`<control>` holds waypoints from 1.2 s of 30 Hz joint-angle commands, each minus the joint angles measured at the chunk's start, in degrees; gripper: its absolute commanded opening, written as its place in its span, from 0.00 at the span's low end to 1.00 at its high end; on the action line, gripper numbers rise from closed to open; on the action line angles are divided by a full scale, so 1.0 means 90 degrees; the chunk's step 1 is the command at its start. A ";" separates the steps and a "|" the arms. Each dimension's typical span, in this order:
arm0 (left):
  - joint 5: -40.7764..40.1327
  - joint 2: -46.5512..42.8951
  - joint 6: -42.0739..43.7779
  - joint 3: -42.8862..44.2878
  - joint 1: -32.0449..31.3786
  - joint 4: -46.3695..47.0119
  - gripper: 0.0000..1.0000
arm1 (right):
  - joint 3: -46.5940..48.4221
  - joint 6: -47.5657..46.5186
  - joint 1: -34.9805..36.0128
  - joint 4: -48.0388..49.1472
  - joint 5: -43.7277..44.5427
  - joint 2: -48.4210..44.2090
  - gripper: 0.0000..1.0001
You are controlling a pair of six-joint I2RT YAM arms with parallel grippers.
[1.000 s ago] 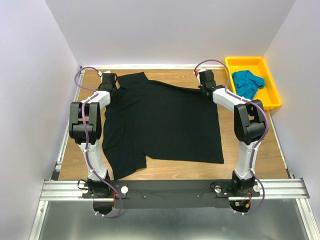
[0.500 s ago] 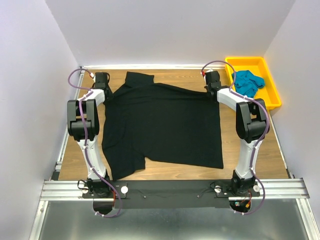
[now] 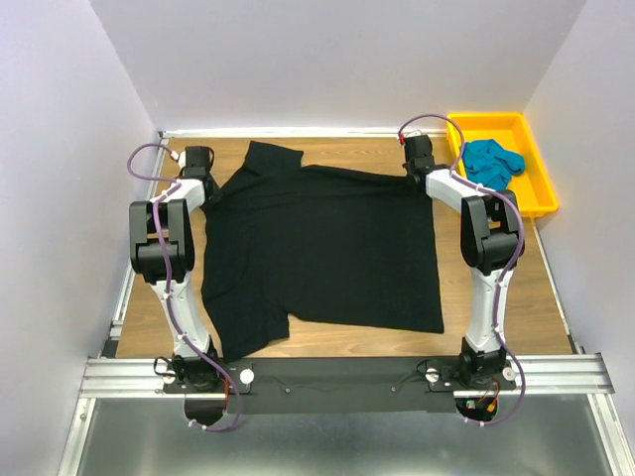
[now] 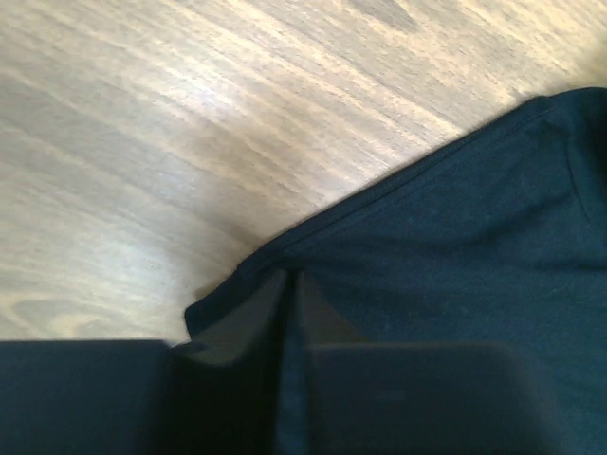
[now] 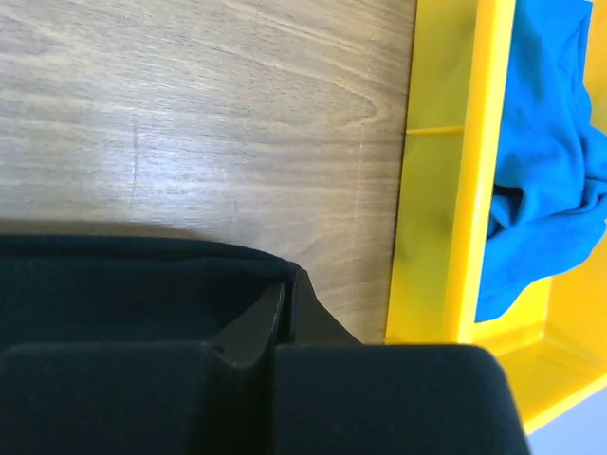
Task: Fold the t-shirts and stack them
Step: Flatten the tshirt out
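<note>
Our left gripper (image 4: 287, 284) and right gripper (image 5: 287, 282) each pinch a thin edge of the black t-shirt (image 3: 317, 248), spread mid-frame (the teal t-shirt (image 3: 491, 162) sits upper right in the yellow tray (image 3: 537, 203)). We judge that uneven pulling could slip a corner free.

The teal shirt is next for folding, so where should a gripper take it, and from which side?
Probably pinch a raised fold of the teal shirt from straight above: it lies bunched inside the yellow tray, whose walls block a sideways approach.
</note>
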 commanded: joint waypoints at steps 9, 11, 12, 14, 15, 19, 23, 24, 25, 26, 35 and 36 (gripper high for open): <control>0.0222 0.0196 0.1528 0.1174 -0.0111 0.0758 0.71 | 0.0171 0.0169 -0.0062 0.0028 0.0014 0.0164 0.01; 0.0320 0.0518 0.1674 0.1651 -0.0111 0.0407 0.63 | 0.0210 0.0159 -0.0062 0.0009 0.0083 0.0213 0.01; 0.0437 0.0597 0.1782 0.1751 -0.0111 0.0300 0.60 | 0.0210 0.0159 -0.0062 -0.0001 0.0083 0.0232 0.01; 0.0535 0.0734 0.1958 0.1985 -0.0111 0.0221 0.57 | 0.0229 0.0140 -0.0062 -0.0011 0.0053 0.0262 0.01; 0.0584 0.0792 0.2152 0.2054 -0.0121 0.0182 0.56 | 0.0258 0.0130 -0.0062 -0.0011 0.0053 0.0281 0.01; 0.0945 0.1172 0.2475 0.2454 -0.0189 -0.0178 0.56 | 0.0376 0.0071 -0.0062 -0.0020 0.0073 0.0418 0.01; 0.0877 0.1466 0.2642 0.2894 -0.0355 -0.0511 0.58 | 0.0464 0.0139 -0.0062 -0.0030 0.0014 0.0467 0.01; 0.0858 0.1505 0.2652 0.2943 -0.0384 -0.0599 0.58 | 0.0454 0.0149 -0.0062 -0.0040 -0.0015 0.0467 0.01; 0.0848 0.1544 0.2661 0.2992 -0.0433 -0.0619 0.59 | 0.0454 0.0159 -0.0062 -0.0040 -0.0025 0.0457 0.01; 0.0858 0.1641 0.2652 0.3031 -0.0453 -0.0648 0.59 | 0.0444 0.0149 -0.0062 -0.0040 -0.0035 0.0467 0.01; 0.0614 0.2149 0.2554 0.3607 -0.0658 -0.0961 0.59 | 0.0298 0.0052 -0.0062 -0.0050 0.0034 0.0476 0.00; 0.0585 0.2189 0.2525 0.3694 -0.0677 -0.0971 0.59 | 0.0269 0.0052 -0.0062 -0.0050 0.0043 0.0476 0.01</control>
